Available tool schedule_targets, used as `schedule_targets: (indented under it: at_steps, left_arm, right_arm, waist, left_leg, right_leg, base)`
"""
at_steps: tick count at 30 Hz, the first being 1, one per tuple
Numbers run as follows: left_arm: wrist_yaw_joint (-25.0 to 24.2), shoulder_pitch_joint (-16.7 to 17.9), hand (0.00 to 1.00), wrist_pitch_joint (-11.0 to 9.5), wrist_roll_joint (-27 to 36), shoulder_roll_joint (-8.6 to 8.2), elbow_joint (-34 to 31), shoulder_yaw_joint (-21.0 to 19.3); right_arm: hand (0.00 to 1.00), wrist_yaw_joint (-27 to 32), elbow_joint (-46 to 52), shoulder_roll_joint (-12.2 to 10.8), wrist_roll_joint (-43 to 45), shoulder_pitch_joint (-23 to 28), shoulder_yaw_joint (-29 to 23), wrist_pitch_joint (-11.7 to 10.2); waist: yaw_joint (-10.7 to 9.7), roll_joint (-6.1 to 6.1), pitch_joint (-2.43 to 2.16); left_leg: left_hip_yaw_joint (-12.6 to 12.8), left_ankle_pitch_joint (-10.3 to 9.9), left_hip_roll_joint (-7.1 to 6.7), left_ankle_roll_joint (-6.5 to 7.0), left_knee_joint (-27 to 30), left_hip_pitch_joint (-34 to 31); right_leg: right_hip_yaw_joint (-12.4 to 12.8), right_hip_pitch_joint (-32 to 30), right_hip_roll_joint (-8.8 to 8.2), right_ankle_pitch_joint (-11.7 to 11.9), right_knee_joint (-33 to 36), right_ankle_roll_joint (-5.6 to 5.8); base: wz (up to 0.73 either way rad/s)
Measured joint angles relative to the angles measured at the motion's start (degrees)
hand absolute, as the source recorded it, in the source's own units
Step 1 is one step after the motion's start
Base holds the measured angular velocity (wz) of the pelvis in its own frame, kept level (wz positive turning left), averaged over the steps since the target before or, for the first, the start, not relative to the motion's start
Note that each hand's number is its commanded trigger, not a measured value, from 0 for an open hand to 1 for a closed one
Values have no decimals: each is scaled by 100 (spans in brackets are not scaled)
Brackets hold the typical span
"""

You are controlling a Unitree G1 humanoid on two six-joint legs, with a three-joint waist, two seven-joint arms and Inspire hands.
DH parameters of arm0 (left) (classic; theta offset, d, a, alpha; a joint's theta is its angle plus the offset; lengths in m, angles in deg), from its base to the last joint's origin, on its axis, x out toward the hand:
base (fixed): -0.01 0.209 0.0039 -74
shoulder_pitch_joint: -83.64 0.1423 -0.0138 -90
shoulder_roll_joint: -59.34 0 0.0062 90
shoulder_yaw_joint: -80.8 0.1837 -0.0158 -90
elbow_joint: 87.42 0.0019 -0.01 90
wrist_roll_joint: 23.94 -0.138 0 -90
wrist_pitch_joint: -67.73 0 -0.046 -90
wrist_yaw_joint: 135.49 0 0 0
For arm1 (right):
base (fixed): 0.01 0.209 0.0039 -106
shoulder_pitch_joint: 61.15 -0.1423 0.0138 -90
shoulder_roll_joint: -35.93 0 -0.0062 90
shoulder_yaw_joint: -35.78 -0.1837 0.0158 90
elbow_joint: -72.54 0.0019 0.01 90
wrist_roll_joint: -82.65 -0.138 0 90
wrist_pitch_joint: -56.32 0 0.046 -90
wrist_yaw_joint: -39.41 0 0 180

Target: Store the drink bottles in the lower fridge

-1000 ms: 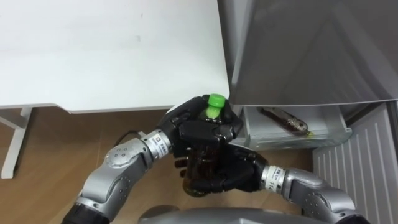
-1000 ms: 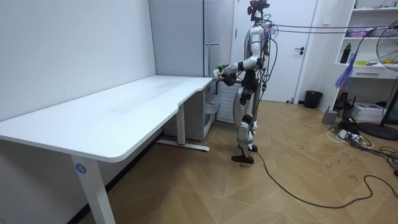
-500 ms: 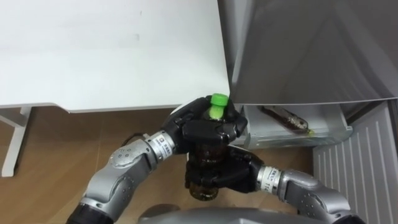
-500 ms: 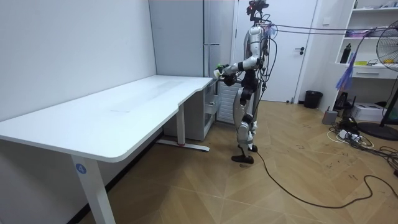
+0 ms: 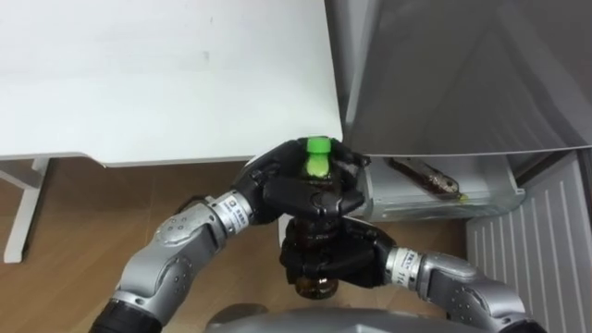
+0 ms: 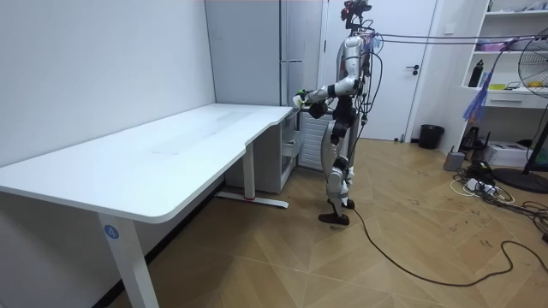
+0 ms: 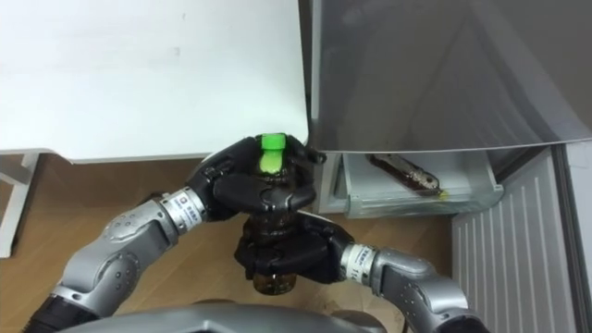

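Drink bottle (image 5: 314,283), dark with a green cap (image 5: 317,166), is upright in front of my chest, held in both my hands above the wooden floor (image 5: 83,222). My left hand (image 5: 298,191) comes in from the lower left and is curled tight round the neck and shoulder, just under the cap. My right hand (image 5: 340,259) comes in from the lower right and is wrapped round the lower body, so only the base shows below its fingers. The cap sits just off the near corner of the white surface (image 5: 157,74) and right at the lower edge of the grey fridge (image 5: 462,74).

Below that grey front, to my right, a pale drawer (image 5: 481,202) stands pulled out. A second bottle (image 5: 427,179), dark too, lies on its side in it, well apart from the one I hold.

In the room view I stand upright at the far end of the long white surface, beside the tall grey fridge, with both arms raised in front of me.
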Motion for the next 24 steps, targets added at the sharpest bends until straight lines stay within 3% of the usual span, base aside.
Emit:
schedule_targets:
  at_steps: [7,10,17,24]
  left_arm:
    - [40,-4,0,-9,9,101,-314,-123]
    - [123,-55,0,-190,29,95,-505,-154]
    - [184,-82,0,-225,250,94,-623,-206]
    - [252,-82,0,-225,240,77,-818,-249]
  right_arm:
    - [100,-14,-2,91,-18,3,19,0]
    - [100,-14,-15,154,-17,15,48,0]
    - [100,-14,-57,200,-17,83,46,12]
    - [100,-157,-91,190,-8,88,16,63]
  waist:
    - [8,35,-6]
    - [28,32,-4]
    - [28,4,9]
    - [41,-72,-39]
  left_leg:
    - [-3,-2,1,0,56,-4]
    - [0,-1,-1,1,55,13]
    - [-1,-2,2,1,18,4]
    - [1,-1,0,1,59,18]
  right_leg:
    - [-2,1,-4,0,7,0]
    - [-3,32,-8,0,6,0]
    - [-15,31,-5,-1,7,0]
    - [-11,24,-10,0,8,0]
  base:
    - [0]
    - [0]
    - [0]
    - [0]
